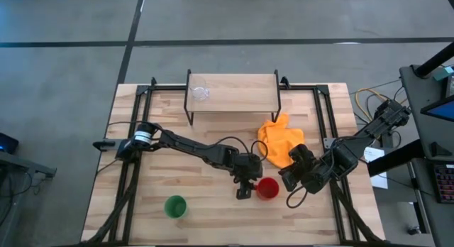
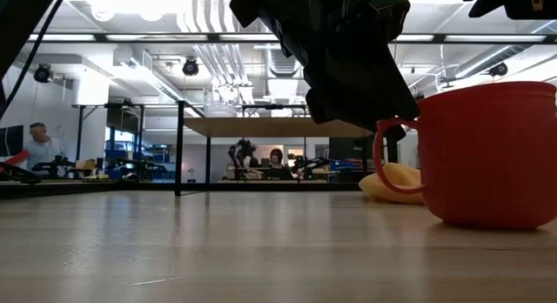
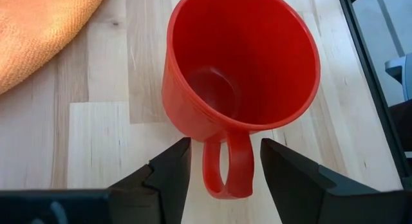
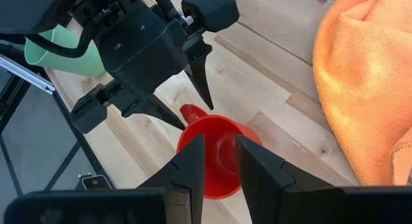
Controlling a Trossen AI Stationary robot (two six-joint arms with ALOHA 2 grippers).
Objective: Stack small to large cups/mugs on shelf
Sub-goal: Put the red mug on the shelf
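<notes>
The red mug (image 1: 267, 188) stands upright on the table near the front, its handle (image 3: 228, 166) turned toward my left gripper. My left gripper (image 3: 225, 147) is open, one finger on each side of the handle with a gap on both sides; it also shows in the high view (image 1: 245, 189). My right gripper (image 4: 217, 147) hovers just right of and above the mug, fingers a narrow gap apart, touching nothing I can see. The green cup (image 1: 175, 206) stands at the front left. The clear cup (image 1: 199, 91) stands on the left end of the shelf (image 1: 234, 98).
The orange cloth (image 1: 281, 140) lies crumpled between the shelf and the mug, close behind my right gripper. Black metal rails (image 1: 320, 112) run along the table's left and right sides. Bare wood lies between the shelf and my left arm.
</notes>
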